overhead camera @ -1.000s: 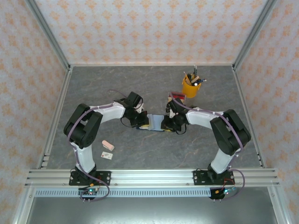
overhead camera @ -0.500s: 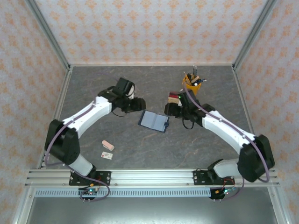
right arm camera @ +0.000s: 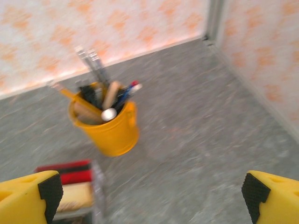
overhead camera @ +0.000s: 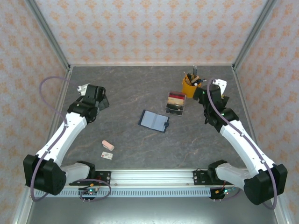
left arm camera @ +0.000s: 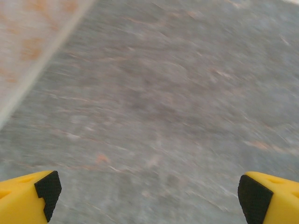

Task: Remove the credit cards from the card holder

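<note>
Card holder [overhead camera: 154,121]: lies open and flat mid-desk, greyish inner pockets facing up, with neither tool touching it.
Credit cards: from above I cannot tell whether any sit in the pockets; none can be made out on the holder.
Left tool [left arm camera: 149,196]: released, fingers spread wide over bare desk [left arm camera: 154,102]. In the top view [overhead camera: 103,99] it sits at 10 o'clock from the holder, well apart.
Right tool [right arm camera: 152,196]: released, fingers wide and holding nothing. In the top view [overhead camera: 202,94] it is at 2 o'clock from the holder, near the yellow pen cup [right arm camera: 110,130].
Clear tray [overhead camera: 176,103]: at 1 o'clock, just beside the holder, with red and tan pieces inside.
Risk, reach: the right tool's way to the holder probably passes the cup and tray, so a low sweep could tip the pens or shove the tray.
Risk, holder: nothing pins it, so a one-sided pull on a card would likely drag or fold the whole wallet rather than free the card.
Risk, grip: thin cards lying flush in pockets give little edge, so the fingers may slip off or pinch the pocket.
Risk, clutter: the pink block [overhead camera: 108,145] and white card [overhead camera: 107,155] at 8 o'clock could be mistaken for targets.
</note>
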### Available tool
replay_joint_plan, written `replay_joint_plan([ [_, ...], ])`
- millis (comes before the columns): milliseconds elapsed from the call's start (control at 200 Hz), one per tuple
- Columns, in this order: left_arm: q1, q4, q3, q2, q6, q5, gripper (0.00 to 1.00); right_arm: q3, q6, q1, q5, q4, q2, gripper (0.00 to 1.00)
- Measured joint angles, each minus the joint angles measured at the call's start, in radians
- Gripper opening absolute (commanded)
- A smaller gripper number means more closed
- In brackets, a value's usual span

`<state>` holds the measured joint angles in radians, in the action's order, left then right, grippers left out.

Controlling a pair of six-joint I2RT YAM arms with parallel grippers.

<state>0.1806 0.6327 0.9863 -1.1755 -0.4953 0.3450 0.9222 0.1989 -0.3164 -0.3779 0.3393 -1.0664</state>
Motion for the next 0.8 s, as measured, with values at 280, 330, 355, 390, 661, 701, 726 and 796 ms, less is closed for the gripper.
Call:
replay_joint_plan([
  [280, -0.084, -0.370, -0.303, 0.079, 0.113, 0.130, 1.00, -0.268, -0.048, 0.186, -0.072, -0.275, -0.026, 1.00],
  [330, -0.091, -0.433, -0.339, 0.077, 0.150, 0.133, 1.00, -0.316, -0.058, 0.200, -0.072, -0.336, -0.039, 1.00],
  [355, -0.094, -0.465, -0.356, 0.075, 0.167, 0.133, 1.00, -0.338, -0.064, 0.205, -0.072, -0.368, -0.050, 1.00],
  [390, -0.101, -0.507, -0.378, 0.073, 0.189, 0.129, 1.00, -0.368, -0.074, 0.209, -0.071, -0.420, -0.070, 1.00],
  [661, -0.129, -0.890, -0.545, -0.019, 0.367, 0.003, 1.00, -0.522, -0.175, 0.222, 0.001, -0.831, -0.268, 1.00],
  [701, -0.129, -0.949, -0.565, -0.040, 0.388, -0.024, 1.00, -0.522, -0.182, 0.222, 0.015, -0.871, -0.292, 1.00],
  [726, -0.129, -0.982, -0.576, -0.052, 0.399, -0.037, 1.00, -0.522, -0.187, 0.222, 0.026, -0.897, -0.306, 1.00],
  [796, -0.129, -1.065, -0.600, -0.084, 0.426, -0.074, 1.00, -0.524, -0.204, 0.222, 0.063, -0.958, -0.337, 1.00],
])
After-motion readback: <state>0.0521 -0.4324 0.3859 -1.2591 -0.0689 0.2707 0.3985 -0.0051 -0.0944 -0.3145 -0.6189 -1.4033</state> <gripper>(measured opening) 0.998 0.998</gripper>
